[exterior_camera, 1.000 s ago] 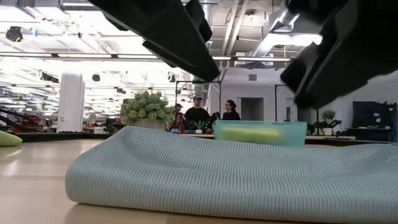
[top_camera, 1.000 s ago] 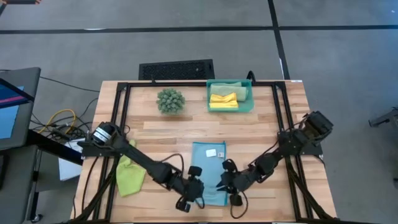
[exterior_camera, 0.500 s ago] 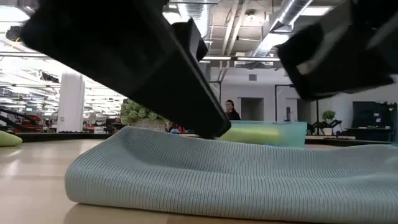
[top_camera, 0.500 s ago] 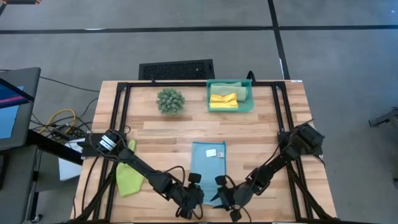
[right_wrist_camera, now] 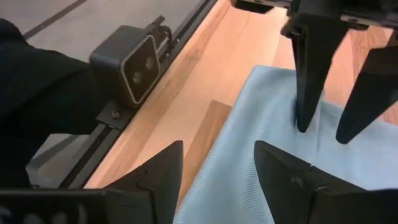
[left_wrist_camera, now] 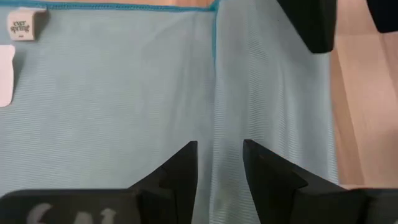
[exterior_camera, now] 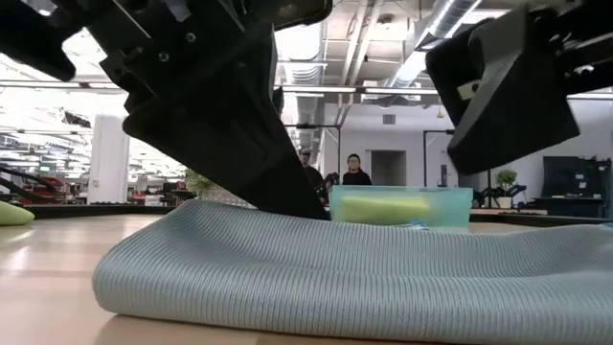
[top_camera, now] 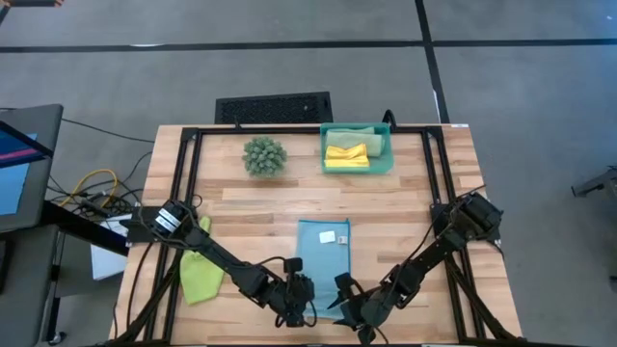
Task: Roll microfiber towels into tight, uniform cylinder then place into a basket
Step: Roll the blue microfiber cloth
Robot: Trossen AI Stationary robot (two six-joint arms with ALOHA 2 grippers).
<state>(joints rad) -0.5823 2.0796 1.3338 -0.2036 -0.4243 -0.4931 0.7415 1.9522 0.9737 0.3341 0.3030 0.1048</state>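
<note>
Seen level with my tabletop (exterior_camera: 38, 297): the light blue towel (exterior_camera: 345, 278) lies folded across the foreground, its ribbed weave filling the width of the picture. My left hand (exterior_camera: 278, 196) presses a dark finger tip into the towel's upper fold, while my right hand (exterior_camera: 498, 96) hangs above the cloth, clear of it. Behind, the teal basket (exterior_camera: 400, 204) holds a yellow-green roll (exterior_camera: 386, 207). A lime green towel (exterior_camera: 14, 214) peeks in at the edge. Two people (exterior_camera: 330, 174) stand in the hall beyond.

Open-plan lab: exposed ceiling ducts (exterior_camera: 383, 38), polished concrete floor (top_camera: 308, 67).
</note>
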